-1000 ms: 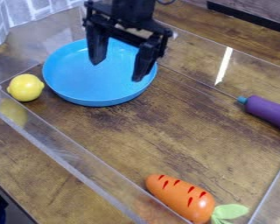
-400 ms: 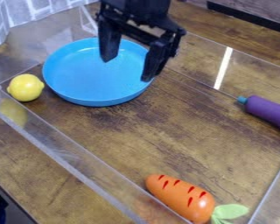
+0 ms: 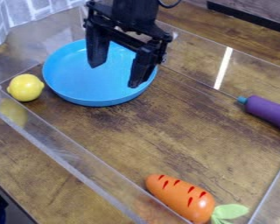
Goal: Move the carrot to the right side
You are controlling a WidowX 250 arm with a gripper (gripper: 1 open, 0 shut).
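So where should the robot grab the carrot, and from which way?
Probably around the carrot's plump orange middle, coming straight down from above. It lies flat on the table, so its sides are free for the open gripper to close across. The green leaves look too floppy.

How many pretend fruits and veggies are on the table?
3. The lemon sits at the left beside the blue bowl, the eggplant pokes in at the right edge, and the carrot lies at the bottom. Nothing looks hidden.
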